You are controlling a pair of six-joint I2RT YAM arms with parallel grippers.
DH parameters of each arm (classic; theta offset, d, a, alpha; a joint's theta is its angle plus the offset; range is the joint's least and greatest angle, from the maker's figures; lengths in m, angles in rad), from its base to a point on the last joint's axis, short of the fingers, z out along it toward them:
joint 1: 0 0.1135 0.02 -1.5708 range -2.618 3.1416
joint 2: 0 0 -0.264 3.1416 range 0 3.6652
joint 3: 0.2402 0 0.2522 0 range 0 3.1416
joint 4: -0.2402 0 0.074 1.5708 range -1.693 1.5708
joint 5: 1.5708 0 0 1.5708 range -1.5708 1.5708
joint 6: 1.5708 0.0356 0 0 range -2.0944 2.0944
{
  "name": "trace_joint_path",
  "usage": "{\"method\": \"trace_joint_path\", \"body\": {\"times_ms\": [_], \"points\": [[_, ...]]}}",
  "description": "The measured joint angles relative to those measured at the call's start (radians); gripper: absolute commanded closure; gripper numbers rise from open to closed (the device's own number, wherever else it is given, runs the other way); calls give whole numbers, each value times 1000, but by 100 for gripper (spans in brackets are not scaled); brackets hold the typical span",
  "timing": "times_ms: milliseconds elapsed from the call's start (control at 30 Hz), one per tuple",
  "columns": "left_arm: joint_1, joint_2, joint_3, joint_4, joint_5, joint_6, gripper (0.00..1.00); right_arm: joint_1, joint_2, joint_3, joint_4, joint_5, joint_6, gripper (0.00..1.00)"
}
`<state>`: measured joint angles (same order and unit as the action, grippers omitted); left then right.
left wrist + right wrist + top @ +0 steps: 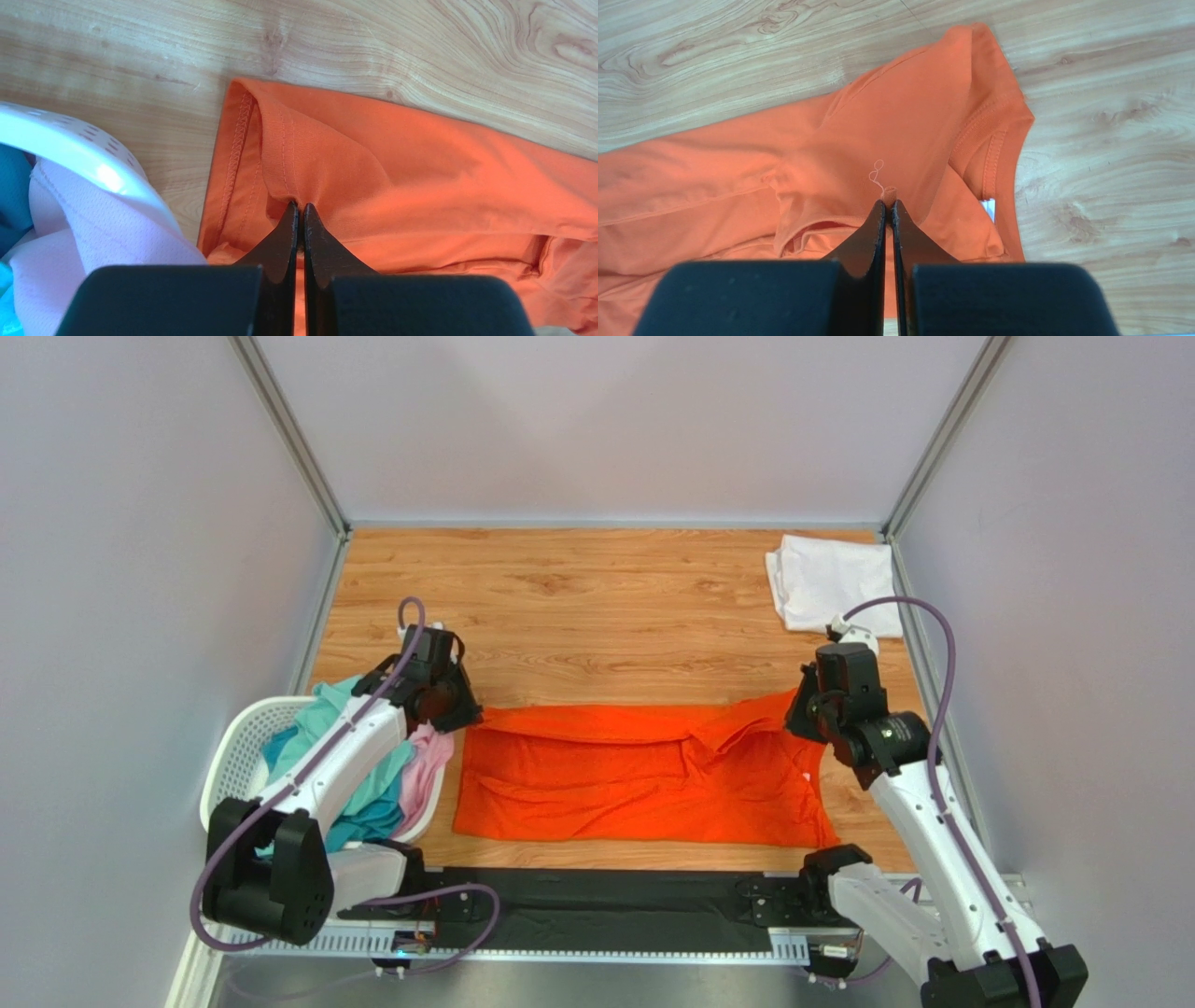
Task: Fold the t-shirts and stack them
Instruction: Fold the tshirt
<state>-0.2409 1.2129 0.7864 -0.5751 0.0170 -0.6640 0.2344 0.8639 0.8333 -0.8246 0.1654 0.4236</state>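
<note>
The basket (232,749) at the tabletop's (589,616) left edge holds a teal shirt (368,809) and a pink shirt (428,760) draped over its rim. The orange shirt (631,781) lies spread at the middle, its 2 far corners pinched by the closed left fingers (289,222) and right fingers (878,218). A white shirt (828,581) lies far right.

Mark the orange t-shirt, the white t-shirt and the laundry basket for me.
orange t-shirt (617,784): top external view, middle of its spread body.
white t-shirt (825,581): top external view, centre of the folded cloth, far right corner.
laundry basket (232,756): top external view, its left mesh wall.
</note>
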Motion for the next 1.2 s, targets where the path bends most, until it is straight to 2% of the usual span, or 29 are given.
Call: {"method": "trace_joint_path", "body": {"times_ms": [267, 467, 567, 667, 700, 733, 767, 867, 900, 933, 967, 1033, 1067, 1100, 1167, 1200], "points": [[0, -32, -42, -13, -4, 1, 100, 0, -128, -20, -93, 10, 30, 100], [0, -59, -73, -23, -4, 1, 98, 0, -145, -34, -173, 36, 79, 99], [0, -69, -79, -30, -4, 0, 91, 0, -133, -32, -230, 51, 118, 93], [0, -74, -80, -35, -5, -2, 85, 0, -146, -32, -297, 58, 165, 80], [0, -79, -81, -36, -5, -3, 71, 0, -159, -31, -317, 54, 181, 76], [0, -84, -81, -40, -6, -5, 66, 0, -172, -29, -337, 47, 192, 73], [0, -93, -81, -46, -15, -9, 65, 0, -188, -27, -356, 38, 204, 70], [-1, -132, -81, -65, -27, -20, 45, 0, -237, -27, -393, 16, 230, 57], [-1, -149, -81, -72, -27, -23, 31, 0, -253, -27, -403, 11, 236, 56], [-1, -170, -81, -77, -27, -27, 28, 0, -266, -27, -412, 7, 238, 52], [-2, -192, -80, -78, -26, -31, 23, 0, -277, -26, -417, 3, 241, 42], [-5, -235, -79, -83, -25, -30, 18, 0, -287, -26, -417, -5, 242, 37], [-5, -249, -76, -85, -26, -31, 14, 0, -289, -25, -416, -12, 242, 21], [-5, -260, -71, -88, -22, -27, 11, 0, -289, -25, -413, -19, 245, 0], [-5, -263, -55, -87, -9, -25, 1, 0, -288, -24, -401, -39, 233, 0], [-6, -259, -45, -86, 2, -21, 0, 0, -288, -24, -392, -51, 227, 0]]}}
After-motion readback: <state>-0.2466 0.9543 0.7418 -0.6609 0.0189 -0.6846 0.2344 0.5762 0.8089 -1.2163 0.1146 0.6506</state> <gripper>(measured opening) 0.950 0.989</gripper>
